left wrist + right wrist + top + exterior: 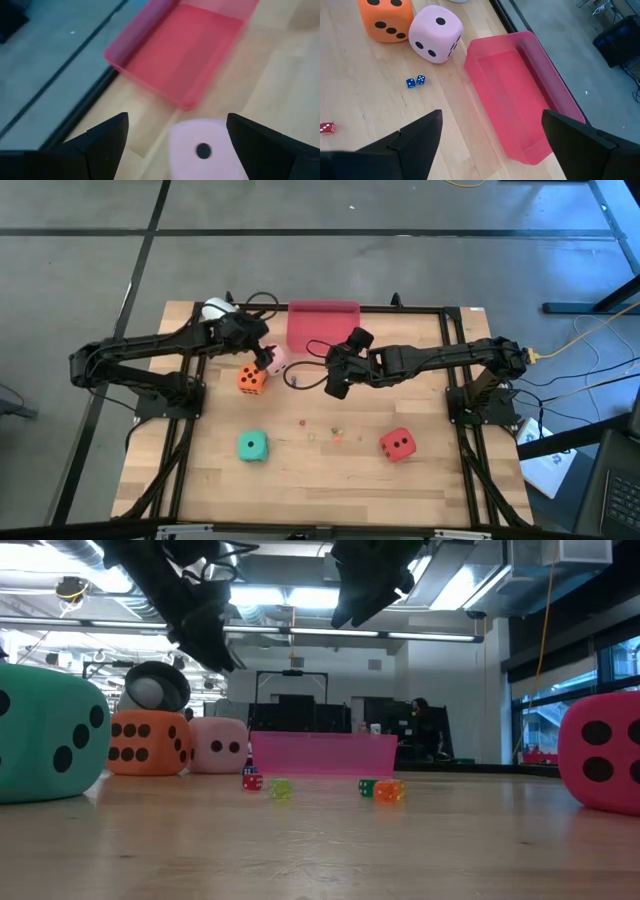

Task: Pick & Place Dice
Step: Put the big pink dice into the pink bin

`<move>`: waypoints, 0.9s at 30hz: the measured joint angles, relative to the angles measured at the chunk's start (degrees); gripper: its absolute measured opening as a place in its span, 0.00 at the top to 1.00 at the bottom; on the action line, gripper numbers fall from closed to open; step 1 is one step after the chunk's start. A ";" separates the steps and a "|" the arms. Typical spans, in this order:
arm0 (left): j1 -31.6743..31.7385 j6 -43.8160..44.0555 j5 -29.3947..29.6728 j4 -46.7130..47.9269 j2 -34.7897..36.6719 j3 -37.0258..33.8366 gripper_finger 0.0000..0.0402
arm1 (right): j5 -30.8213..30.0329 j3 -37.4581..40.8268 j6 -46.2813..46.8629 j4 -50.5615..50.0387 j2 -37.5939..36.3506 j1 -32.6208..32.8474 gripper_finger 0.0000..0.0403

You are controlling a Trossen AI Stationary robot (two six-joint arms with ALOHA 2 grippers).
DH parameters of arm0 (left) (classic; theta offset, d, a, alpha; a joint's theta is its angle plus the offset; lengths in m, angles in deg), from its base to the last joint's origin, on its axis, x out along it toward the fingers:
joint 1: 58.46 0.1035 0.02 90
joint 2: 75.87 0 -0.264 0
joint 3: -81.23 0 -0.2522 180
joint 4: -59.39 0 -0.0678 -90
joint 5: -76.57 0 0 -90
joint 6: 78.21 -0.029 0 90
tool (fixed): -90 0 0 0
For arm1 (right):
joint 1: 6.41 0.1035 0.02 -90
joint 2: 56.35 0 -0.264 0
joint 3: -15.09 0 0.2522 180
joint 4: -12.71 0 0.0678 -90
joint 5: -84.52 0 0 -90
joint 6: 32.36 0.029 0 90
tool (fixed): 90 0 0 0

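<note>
Four dice rest on the wooden table: orange (251, 378), pale pink (436, 34), teal (252, 445) and red (397, 444). The orange and pink dice stand side by side near the far edge, left of a flat pink tray (322, 323). My left gripper (266, 358) hangs open above the pink die (205, 150), which shows between its fingers in the left wrist view. In the low view the gripper (205, 635) is well clear of the die (218, 745). My right gripper (335, 385) hovers open over the table's middle, near the tray (520, 90).
Tiny coloured dice lie scattered mid-table (280, 788), with two blue ones (415, 81) close to the pink die. A white round object (215, 308) sits at the far left corner. Black frame rails (470, 470) run along the table's edges.
</note>
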State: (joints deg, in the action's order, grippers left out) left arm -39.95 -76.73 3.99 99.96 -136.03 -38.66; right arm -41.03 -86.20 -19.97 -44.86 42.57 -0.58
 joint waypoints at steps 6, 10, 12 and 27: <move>0.42 -0.20 1.04 0.04 0.00 0.00 0.16 | 0.00 0.00 0.24 0.00 0.00 0.00 0.15; 0.42 -0.20 1.02 0.02 0.00 0.00 0.16 | 0.00 0.00 0.26 0.04 0.00 0.00 0.15; 0.39 -0.28 1.01 -0.75 0.00 -0.04 0.16 | 0.00 0.00 0.30 0.04 0.00 0.00 0.15; 1.02 3.20 -3.33 -3.33 0.00 -0.04 0.03 | 0.00 0.02 0.63 0.04 0.00 0.00 0.15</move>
State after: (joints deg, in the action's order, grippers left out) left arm -38.94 -73.53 0.66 96.63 -136.03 -38.70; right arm -41.03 -86.17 -19.34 -44.82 42.57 -0.58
